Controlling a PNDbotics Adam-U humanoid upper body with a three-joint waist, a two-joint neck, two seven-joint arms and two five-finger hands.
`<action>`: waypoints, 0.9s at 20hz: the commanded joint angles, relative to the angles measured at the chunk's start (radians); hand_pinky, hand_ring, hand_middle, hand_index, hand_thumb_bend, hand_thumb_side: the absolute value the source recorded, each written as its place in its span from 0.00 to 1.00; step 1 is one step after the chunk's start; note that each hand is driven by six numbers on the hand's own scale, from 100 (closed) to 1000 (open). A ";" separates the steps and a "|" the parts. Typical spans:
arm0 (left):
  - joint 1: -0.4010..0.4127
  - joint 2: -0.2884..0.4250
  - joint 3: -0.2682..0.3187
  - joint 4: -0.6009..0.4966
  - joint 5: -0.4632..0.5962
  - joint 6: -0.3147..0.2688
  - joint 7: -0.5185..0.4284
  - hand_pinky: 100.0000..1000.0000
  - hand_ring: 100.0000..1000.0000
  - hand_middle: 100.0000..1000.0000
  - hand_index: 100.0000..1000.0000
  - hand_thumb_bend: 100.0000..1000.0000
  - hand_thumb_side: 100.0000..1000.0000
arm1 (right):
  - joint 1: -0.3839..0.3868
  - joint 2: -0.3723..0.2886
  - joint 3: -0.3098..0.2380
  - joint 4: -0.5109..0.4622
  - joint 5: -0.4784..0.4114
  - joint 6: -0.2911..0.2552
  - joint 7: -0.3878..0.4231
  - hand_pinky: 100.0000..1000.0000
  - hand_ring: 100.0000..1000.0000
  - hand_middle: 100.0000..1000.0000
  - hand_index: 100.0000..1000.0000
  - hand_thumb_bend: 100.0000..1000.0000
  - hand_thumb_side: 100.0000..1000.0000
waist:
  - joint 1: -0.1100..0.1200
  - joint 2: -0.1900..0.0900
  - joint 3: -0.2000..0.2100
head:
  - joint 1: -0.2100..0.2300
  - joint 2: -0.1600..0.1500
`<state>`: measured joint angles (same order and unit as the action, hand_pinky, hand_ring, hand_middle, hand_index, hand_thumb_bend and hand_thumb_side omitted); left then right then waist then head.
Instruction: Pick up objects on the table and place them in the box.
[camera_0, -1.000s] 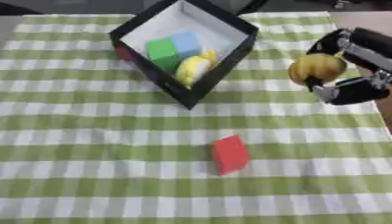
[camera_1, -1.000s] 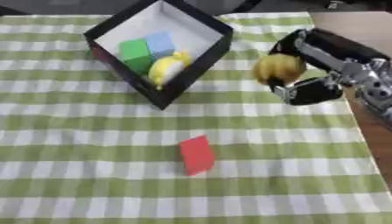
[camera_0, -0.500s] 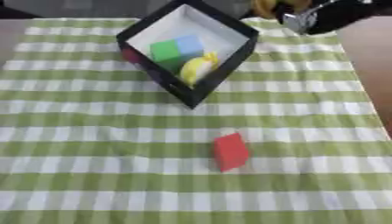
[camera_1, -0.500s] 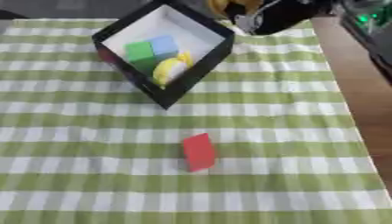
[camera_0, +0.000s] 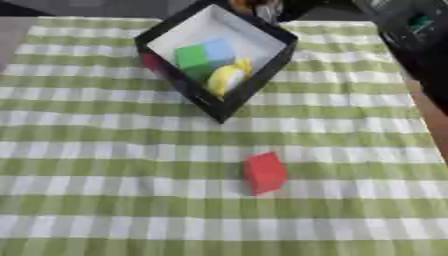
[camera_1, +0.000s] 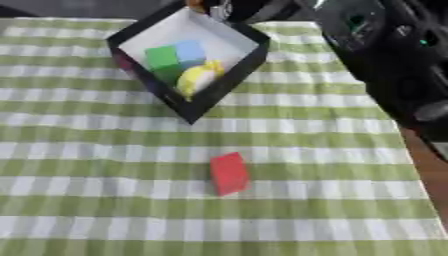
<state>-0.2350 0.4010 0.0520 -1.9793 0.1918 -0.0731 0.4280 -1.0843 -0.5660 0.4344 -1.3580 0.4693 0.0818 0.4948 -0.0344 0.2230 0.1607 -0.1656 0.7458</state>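
Note:
The black box (camera_0: 259, 76) with a white inside stands at the back of the green checked cloth, turned corner-on. In it lie a green block (camera_0: 192, 57), a blue block (camera_0: 219, 50) and a plump yellow-and-white toy. A red block (camera_0: 263, 172) stands alone on the cloth in front of the box. My right hand (camera_0: 267, 7) shows only partly at the top edge, over the box's far corner, curled round a yellow-brown round fruit (camera_1: 195, 5) of which a sliver shows. My left hand is out of sight.
My dark right arm (camera_1: 385, 55) crosses the upper right, over the cloth's right edge. Something red (camera_0: 150, 62) sits against the box's outer left wall. The brown table edge (camera_0: 435, 135) runs down the right side.
My right hand has carried the fruit from the right of the box up and left to its far corner, now mostly cut off by the top edge. The camera has shifted a little.

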 joint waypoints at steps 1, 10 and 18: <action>-0.027 0.029 -0.002 -0.021 -0.003 -0.015 -0.009 0.85 0.76 0.77 0.84 0.17 0.61 | -0.026 0.046 -0.020 0.085 0.051 -0.033 -0.028 0.77 0.61 0.45 0.57 0.00 0.00 | -0.010 -0.012 0.010 | -0.013 -0.012; -0.069 0.026 -0.010 -0.021 0.007 -0.032 -0.024 0.85 0.76 0.77 0.84 0.17 0.60 | -0.026 0.132 -0.038 0.236 0.163 -0.129 -0.054 0.78 0.65 0.49 0.62 0.00 0.00 | -0.019 0.003 0.061 | -0.046 -0.032; -0.067 0.021 -0.012 -0.021 0.013 -0.027 -0.024 0.85 0.76 0.76 0.84 0.17 0.61 | -0.016 0.144 -0.042 0.258 0.236 -0.192 -0.034 0.85 0.83 0.75 0.87 0.31 0.18 | -0.021 0.008 0.063 | -0.049 -0.027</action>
<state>-0.2916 0.4012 0.0391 -1.9797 0.2009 -0.0993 0.4040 -1.0814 -0.4130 0.4066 -1.0947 0.6929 -0.1021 0.4567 -0.0462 0.2307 0.2238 -0.2115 0.7271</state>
